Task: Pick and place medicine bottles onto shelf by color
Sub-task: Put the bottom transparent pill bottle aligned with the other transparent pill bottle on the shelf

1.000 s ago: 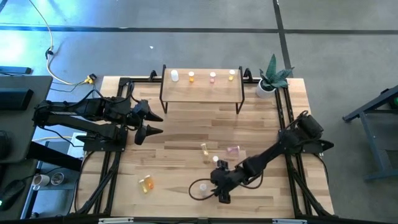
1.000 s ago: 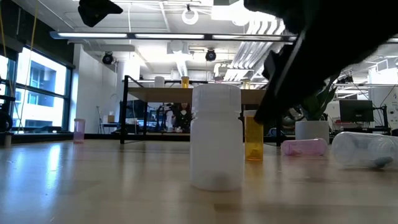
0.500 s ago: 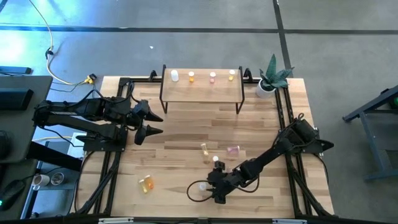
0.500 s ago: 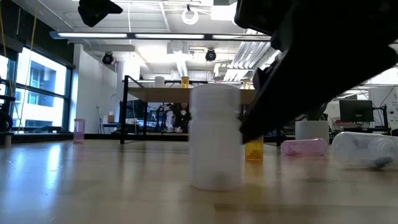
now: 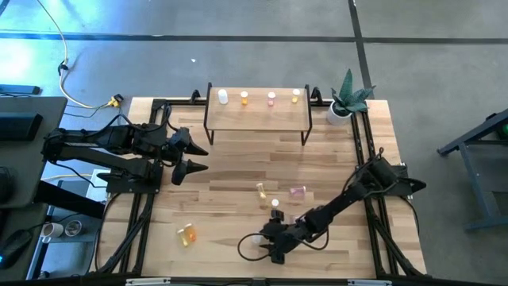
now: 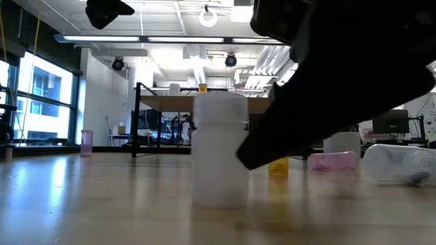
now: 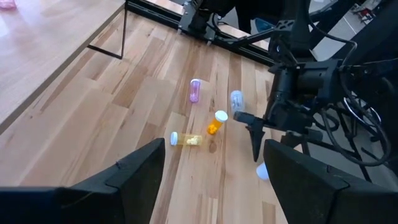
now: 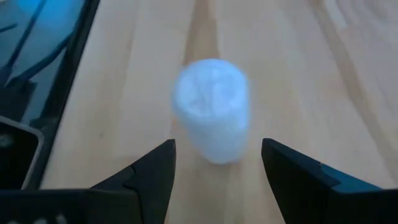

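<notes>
Reaching low over the table's near edge, the right tool (image 8: pixel 214 163) is spreading its fingers either side of an upright white plastic bottle (image 8: pixel 211 109), lining up a grasp. Waiting at far left, the left tool (image 5: pixel 193 156) is also spread.

- Bare tabletop (image 5: pixel 230 171) lies between the shelf (image 5: pixel 258 116) and the scattered bottles.
- A white bottle (image 8: pixel 211 109) stands just ahead of the right hand (image 8: pixel 214 168), between its spread fingers.

No readable text, labels, brands, numbers or signs anywhere; bottles (image 5: pixel 274 204) show no legible print; none on shelf (image 5: pixel 258 116), worktop (image 5: pixel 230 171).
</notes>
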Available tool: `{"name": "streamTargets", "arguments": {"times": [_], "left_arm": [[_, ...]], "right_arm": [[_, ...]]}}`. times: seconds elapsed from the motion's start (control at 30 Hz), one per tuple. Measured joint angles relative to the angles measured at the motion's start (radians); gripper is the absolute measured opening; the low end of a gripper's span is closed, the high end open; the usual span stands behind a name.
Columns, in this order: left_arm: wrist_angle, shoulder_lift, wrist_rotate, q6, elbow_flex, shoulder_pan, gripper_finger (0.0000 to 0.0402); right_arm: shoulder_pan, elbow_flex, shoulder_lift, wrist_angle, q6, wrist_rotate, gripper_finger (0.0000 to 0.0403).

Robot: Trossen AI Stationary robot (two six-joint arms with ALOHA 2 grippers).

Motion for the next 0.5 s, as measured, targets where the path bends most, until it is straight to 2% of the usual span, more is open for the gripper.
{"name": "streamTargets", "arguments": {"times": [0.5], "left_arm": [[-0.019,0.0,-0.001,0.006,0.0,0.0,0.0262]], "right_arm": [[-0.012,0.0,0.053,0.123,-0.024,-0.004,0.0229]]}}
